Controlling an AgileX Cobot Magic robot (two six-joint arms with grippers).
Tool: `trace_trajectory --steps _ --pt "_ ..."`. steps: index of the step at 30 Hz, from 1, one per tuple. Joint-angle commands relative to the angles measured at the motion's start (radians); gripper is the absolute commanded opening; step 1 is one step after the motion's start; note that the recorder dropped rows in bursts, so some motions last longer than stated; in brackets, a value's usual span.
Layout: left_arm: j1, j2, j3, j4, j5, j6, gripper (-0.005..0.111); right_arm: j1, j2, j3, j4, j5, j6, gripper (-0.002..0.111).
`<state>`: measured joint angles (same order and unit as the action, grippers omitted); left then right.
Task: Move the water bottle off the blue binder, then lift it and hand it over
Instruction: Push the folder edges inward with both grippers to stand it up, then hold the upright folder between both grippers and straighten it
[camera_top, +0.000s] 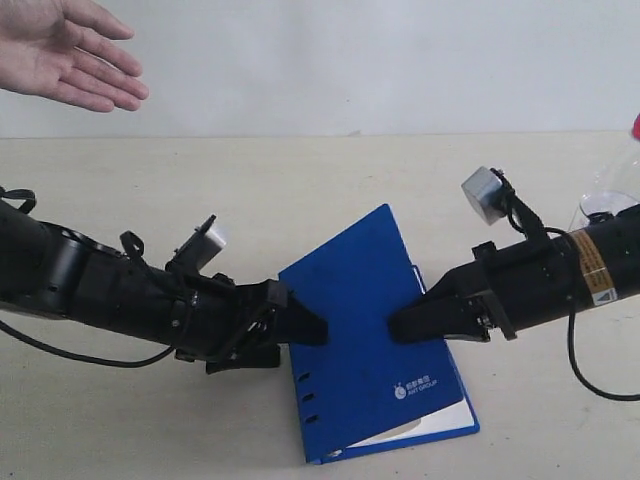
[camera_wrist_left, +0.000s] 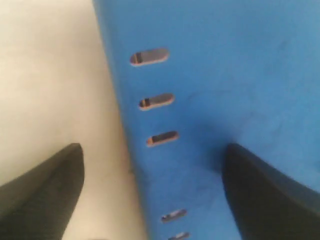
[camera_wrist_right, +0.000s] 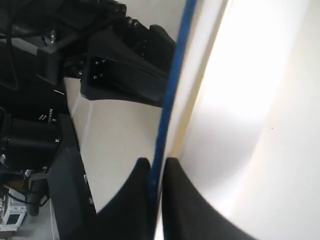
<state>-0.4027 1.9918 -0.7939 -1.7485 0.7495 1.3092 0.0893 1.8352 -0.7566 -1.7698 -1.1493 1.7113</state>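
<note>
Across the exterior view, the blue binder (camera_top: 350, 290) sat tilted on the pale table (camera_top: 300, 190), its spine edge towards the left arm and white pages showing at its near corner. The left pincer (camera_top: 300, 343) met that spine edge, while the right pincer (camera_top: 395, 325) gripped the opposite edge. The water bottle (camera_top: 605, 200) stood at the far right, behind the right arm and well apart from the binder. An open human hand (camera_top: 65, 50) hovered at the upper left.

From the left wrist, the pincer's fingers were spread wide, one over the table and one against the blue cover, with the spine slots (camera_wrist_left: 150, 56) between them.

From the right wrist, the two fingers were pressed together on the thin blue cover edge (camera_wrist_right: 172, 90), white pages (camera_wrist_right: 250, 100) beside it.
</note>
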Motion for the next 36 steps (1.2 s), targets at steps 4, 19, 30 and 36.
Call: trace_trajectory --steps 4,19,30,36 --pt "-0.003 0.063 -0.104 0.004 0.277 0.139 0.071 0.0 -0.042 0.07 0.025 -0.072 -0.021 0.0" --pt "-0.039 0.062 -0.167 0.004 0.472 0.223 0.019 0.0 -0.042 0.108 0.025 -0.042 -0.011 0.0" --pt "-0.131 0.062 -0.167 0.004 0.472 0.117 0.005 0.0 -0.042 0.108 0.025 0.065 0.07 0.0" --pt "-0.13 0.059 -0.167 0.004 0.472 0.134 0.005 0.0 -0.042 0.108 0.025 0.028 0.07 0.0"
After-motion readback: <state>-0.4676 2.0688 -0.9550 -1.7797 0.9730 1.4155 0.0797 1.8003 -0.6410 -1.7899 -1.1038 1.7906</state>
